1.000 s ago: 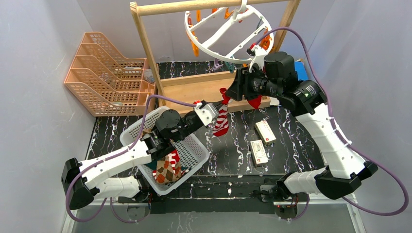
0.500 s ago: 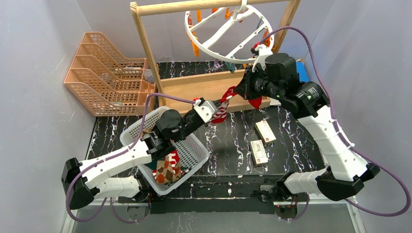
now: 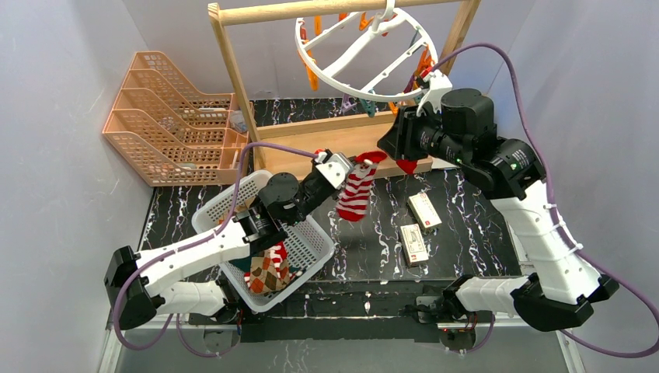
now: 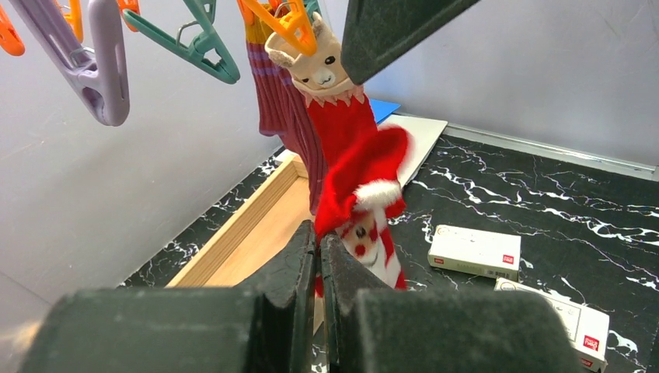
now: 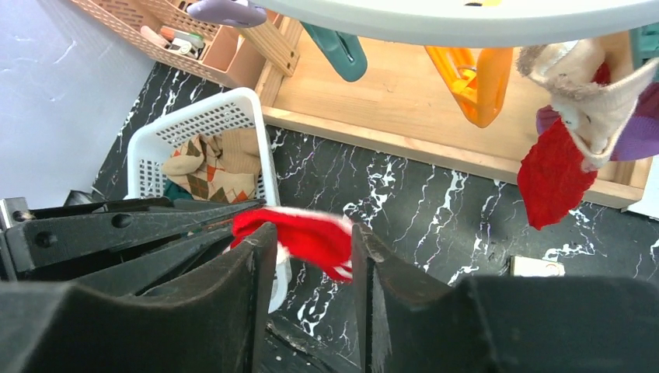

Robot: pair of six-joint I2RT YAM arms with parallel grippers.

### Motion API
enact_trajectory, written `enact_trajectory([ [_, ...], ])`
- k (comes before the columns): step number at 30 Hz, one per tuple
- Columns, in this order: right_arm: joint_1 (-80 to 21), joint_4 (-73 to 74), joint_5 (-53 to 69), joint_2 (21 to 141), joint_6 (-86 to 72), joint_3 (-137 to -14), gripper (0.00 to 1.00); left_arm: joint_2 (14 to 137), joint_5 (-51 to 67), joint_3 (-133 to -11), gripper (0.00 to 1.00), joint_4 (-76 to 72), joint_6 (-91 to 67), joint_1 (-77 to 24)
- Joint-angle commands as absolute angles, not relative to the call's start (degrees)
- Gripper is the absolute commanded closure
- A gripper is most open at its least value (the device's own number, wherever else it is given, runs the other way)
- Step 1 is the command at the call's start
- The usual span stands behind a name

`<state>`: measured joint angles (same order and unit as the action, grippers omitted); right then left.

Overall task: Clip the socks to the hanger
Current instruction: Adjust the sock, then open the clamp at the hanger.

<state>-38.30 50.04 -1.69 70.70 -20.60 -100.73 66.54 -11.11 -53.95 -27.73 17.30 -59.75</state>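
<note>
My left gripper (image 3: 351,165) (image 4: 319,233) is shut on a red sock with white stripes (image 3: 357,192) (image 4: 365,194), which hangs below it over the table. My right gripper (image 3: 383,145) (image 5: 308,233) stands open just right of it. The sock's red cuff (image 5: 303,233) shows blurred in the gap between its fingers, unpinched. The white round hanger (image 3: 365,47) (image 5: 466,15) hangs from the wooden frame with an orange clip (image 5: 474,81) and a teal clip (image 5: 338,47). A red sock (image 4: 338,124) (image 5: 553,175) and a maroon-purple sock (image 4: 272,93) hang clipped to it.
A white basket (image 3: 225,203) (image 5: 194,124) at the front left holds an argyle sock (image 3: 268,272). The wooden frame rack (image 3: 233,70) stands behind. An orange tray organiser (image 3: 171,116) is at the back left. Two small white boxes (image 3: 423,210) (image 3: 413,243) lie on the dark table.
The striped sock was stretched between both grippers; the right gripper has opened, let its cuff go and drawn back to the right. The sock now hangs from the left gripper alone.
</note>
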Motion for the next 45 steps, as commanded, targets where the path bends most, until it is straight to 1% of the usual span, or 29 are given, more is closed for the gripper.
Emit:
enact_trajectory([
  [1, -38.14, 49.75, -3.12, 69.33, -19.20, -104.80, 0.48, 66.87, -9.50, -56.34, 1.00, -30.78, 16.96, -59.68],
  [4, -38.16, 49.90, -6.22, 68.62, -18.37, -105.10, 0.42, 67.00, -8.82, -56.49, 1.00, -31.09, 17.01, -59.68],
  [6, -38.21, 48.13, -10.76, 67.39, -17.94, -103.48, 0.41, 67.27, -8.79, -56.66, 1.00, -31.16, 16.97, -59.68],
  [10, -38.14, 37.16, -17.80, 61.43, -13.83, -94.82, 0.40, 68.33, -9.25, -57.52, 1.00, -31.33, 16.43, -59.68],
  [12, -38.15, 34.81, -21.39, 60.47, -11.76, -93.64, 0.40, 68.98, -9.35, -58.10, 1.00, -31.20, 16.03, -59.68],
  [14, -38.14, 34.00, -24.53, 60.81, -9.81, -93.35, 0.37, 69.61, -9.64, -58.67, 1.00, -31.16, 15.14, -59.68],
  [16, -38.06, 31.98, -24.93, 60.57, -8.16, -91.87, 0.35, 70.19, -10.03, -59.23, 1.00, -30.88, 14.06, -59.68],
  [24, -38.11, 14.93, -23.42, 57.56, -4.00, -78.54, 0.28, 71.25, -11.77, -59.18, 1.00, -30.88, 11.73, -59.68],
  [30, -38.13, 6.77, -23.73, 57.46, -3.87, -73.89, 0.22, 70.95, -13.16, -57.49, 1.00, -31.58, 12.98, -59.68],
  [36, -38.31, -3.37, -26.72, 55.69, -3.18, -67.36, 0.21, 70.92, -13.40, -55.70, 1.00, -32.96, 13.10, -59.68],
  [42, -39.76, -8.39, -28.66, 56.23, -2.23, -65.58, 0.23, 71.17, -13.62, -55.14, 1.00, -33.48, 13.34, -59.68],
  [45, -41.30, -8.21, -30.00, 57.75, -1.85, -66.67, 0.23, 71.19, -13.62, -55.00, 1.00, -33.49, 13.36, -59.68],
])
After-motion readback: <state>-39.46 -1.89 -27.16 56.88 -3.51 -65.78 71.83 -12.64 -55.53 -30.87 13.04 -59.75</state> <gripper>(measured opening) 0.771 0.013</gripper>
